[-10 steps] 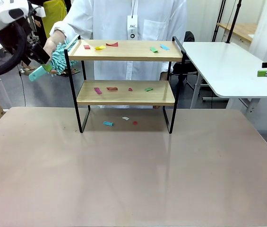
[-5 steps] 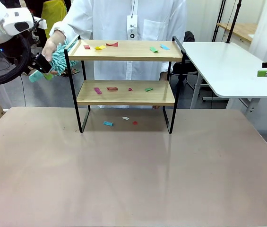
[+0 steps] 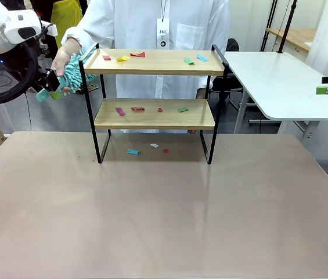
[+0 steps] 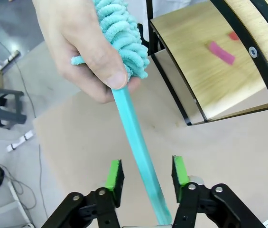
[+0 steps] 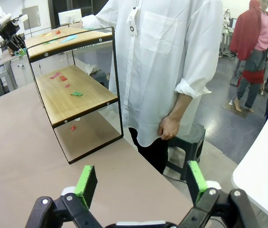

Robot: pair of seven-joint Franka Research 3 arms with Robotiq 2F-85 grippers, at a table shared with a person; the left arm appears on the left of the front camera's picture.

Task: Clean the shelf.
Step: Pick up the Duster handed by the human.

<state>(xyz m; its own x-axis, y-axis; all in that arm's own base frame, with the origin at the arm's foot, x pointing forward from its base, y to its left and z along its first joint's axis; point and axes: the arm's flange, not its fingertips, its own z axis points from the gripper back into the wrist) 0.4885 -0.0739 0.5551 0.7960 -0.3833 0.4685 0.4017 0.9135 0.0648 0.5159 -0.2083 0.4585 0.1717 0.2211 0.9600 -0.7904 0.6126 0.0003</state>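
We record the shelf [image 3: 164, 63] boards as light wood-grain, frame black. Scraps [image 3: 120, 111] on it: pink, red, yellow, green, blue. Duster [image 3: 71, 72] turquoise, handle [image 4: 136, 137] the same. Fingers [image 4: 103, 205] black, pads [image 4: 115, 175] green. Surface [image 3: 164, 215] plain tan. Coat [image 3: 129, 26] white.

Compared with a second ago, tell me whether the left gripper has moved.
Yes. The left gripper has dropped almost straight down, onto the handle of the teal duster.
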